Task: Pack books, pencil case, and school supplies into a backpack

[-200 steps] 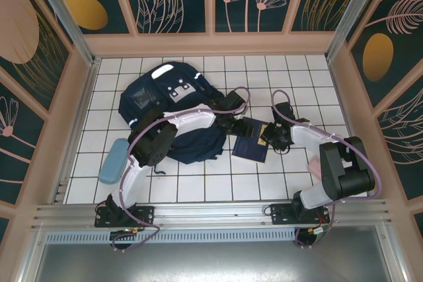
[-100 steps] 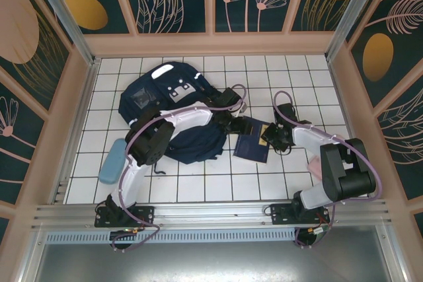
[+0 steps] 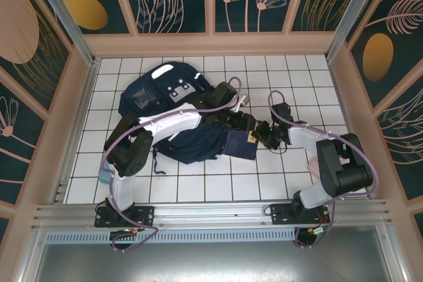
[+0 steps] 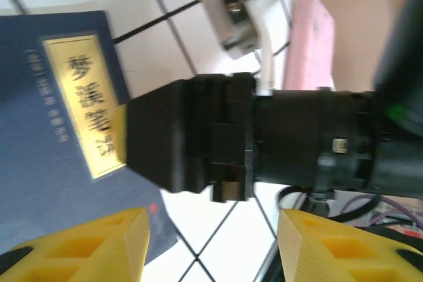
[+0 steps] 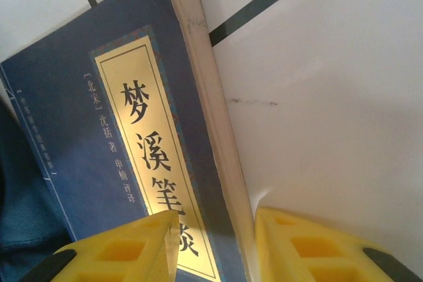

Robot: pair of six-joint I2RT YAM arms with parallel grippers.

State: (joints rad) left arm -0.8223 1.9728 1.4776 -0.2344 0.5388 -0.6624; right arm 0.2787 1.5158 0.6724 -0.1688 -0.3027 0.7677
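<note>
We see the left arm [image 3: 168, 120] stretched low and far to its right, meeting the right arm [image 3: 304, 138], which bends inward (the wrists almost nose to nose). The left pincer [image 4: 211, 229] holds its yellow fingers parted; the right pincer [image 5: 215, 229] is clamped on the book [image 5: 99, 137] at its edge.

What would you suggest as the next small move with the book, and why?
Probably nudge the right gripper leftward, sliding the book it pinches by its page edge toward the backpack: the book already touches the fabric, and the left gripper hangs open nearby.
</note>
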